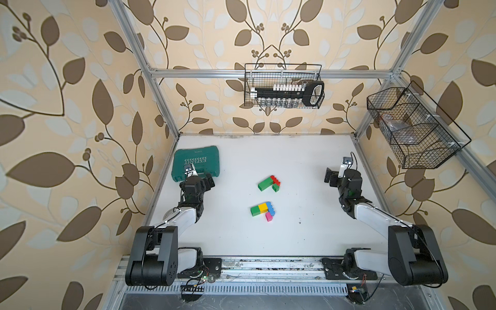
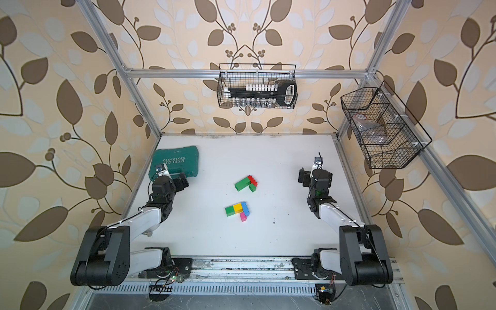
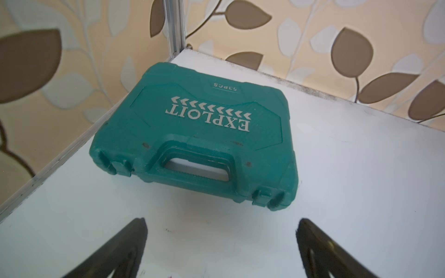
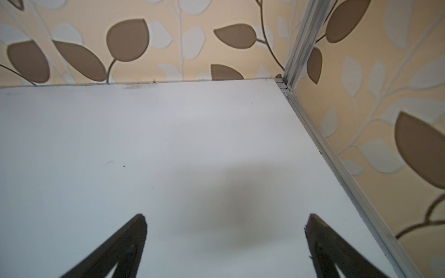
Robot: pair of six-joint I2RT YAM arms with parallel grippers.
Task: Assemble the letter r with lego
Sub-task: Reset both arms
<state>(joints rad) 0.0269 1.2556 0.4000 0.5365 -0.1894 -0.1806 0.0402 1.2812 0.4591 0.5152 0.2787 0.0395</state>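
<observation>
Broadly, the white table (image 1: 295,236) takes up the floor of the cell in both top views. The teal tool case (image 1: 197,161) lies flat and shut in its 10 o'clock corner. The left gripper (image 1: 208,183) hangs just beside the case's handle side, its jaws wide apart and holding nothing. In the left wrist view its fingertips (image 3: 140,228) frame bare table, with the case beyond them. The right gripper (image 1: 328,175) sits toward 3 o'clock, its jaws likewise spread and empty over bare table.

The lego (image 2: 243,183) lies between the two near the table's middle, well apart from both sets of jaws, in two clusters. The far cluster (image 1: 269,183) has the left gripper at its 9 o'clock and the right gripper at its 3 o'clock. It joins a long green brick (image 1: 265,183), a red brick (image 1: 275,180) and a small green brick (image 1: 276,188). The near cluster (image 1: 263,210), at about 6 o'clock from it, lines up a square green brick (image 1: 255,211), a yellow brick (image 1: 263,208) and a blue brick (image 1: 271,208). A pink brick (image 1: 269,217) touches the blue one's 6 o'clock side.
</observation>
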